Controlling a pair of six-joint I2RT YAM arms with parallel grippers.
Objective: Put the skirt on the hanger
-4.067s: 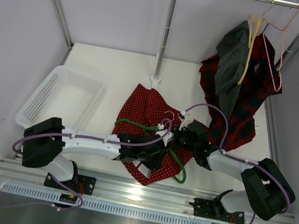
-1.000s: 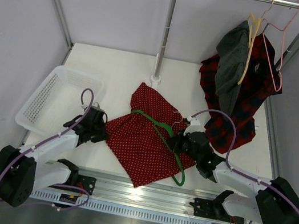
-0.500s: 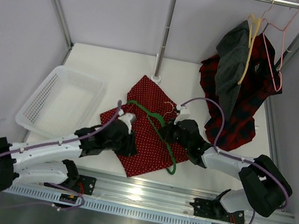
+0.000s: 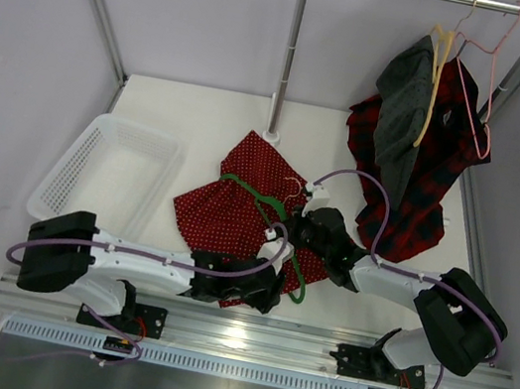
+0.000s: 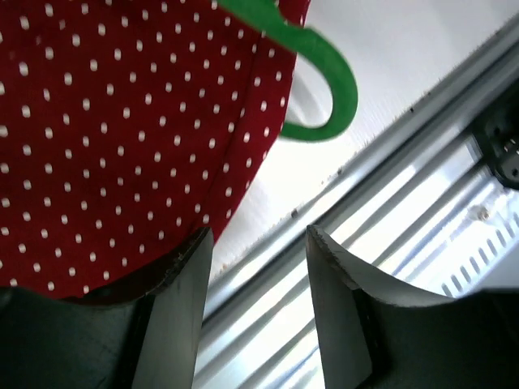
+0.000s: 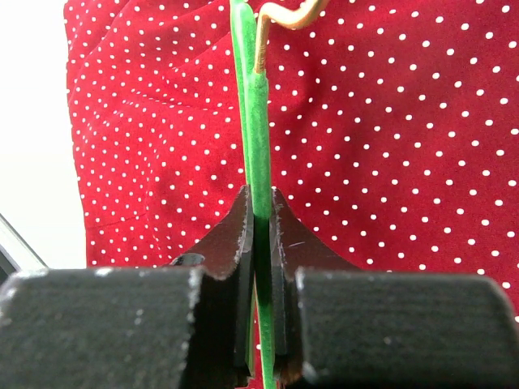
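Observation:
The red skirt with white dots lies flat on the white table. The green hanger lies on top of it, slanting from the middle to its near right corner. My right gripper is shut on the hanger's green bar just below the metal hook, with the skirt beneath. My left gripper is open and empty at the skirt's near edge. In the left wrist view its left finger lies at the skirt's hem, and the hanger's rounded corner pokes out past the hem.
A white basket stands at the left. A rack pole rises behind the skirt. A grey garment on a yellow hanger and a plaid garment on a pink hanger hang at the right. An aluminium rail runs along the near edge.
My left gripper has moved right and nearer, from the skirt's left part to its near edge by the hanger's corner. The right gripper still holds the hanger in about the same place.

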